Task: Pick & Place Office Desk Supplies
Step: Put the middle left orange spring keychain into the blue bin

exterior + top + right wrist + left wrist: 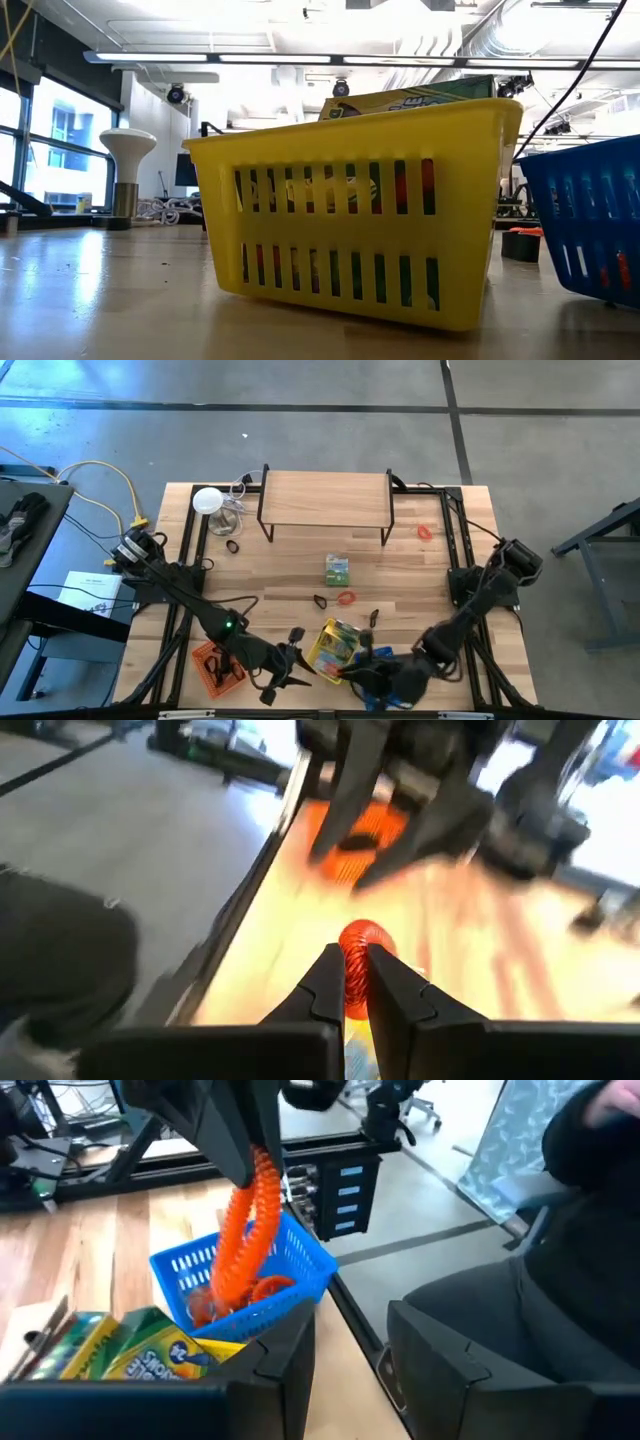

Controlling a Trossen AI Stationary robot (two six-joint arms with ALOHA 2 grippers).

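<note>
Both grippers meet at the table's front edge: right gripper pinches an orange coil, left gripper half spread, so it may miss the blue basket.

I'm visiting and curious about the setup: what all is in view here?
Shelf: one, wooden, table's far middle.
Disc: one, white, left of shelf.
Packet: one, green, centre.
Red bands: two; right of shelf, near centre.
Black pieces: three; one near disc, two near centre.
Yellow basket: one, front, holding crayon boxes.
Orange basket: one, front left.
Blue basket: one, front.
Coil: one, orange, over yellow basket.
Left gripper: open, between orange and yellow baskets.
Right gripper: shut on coil.
</note>
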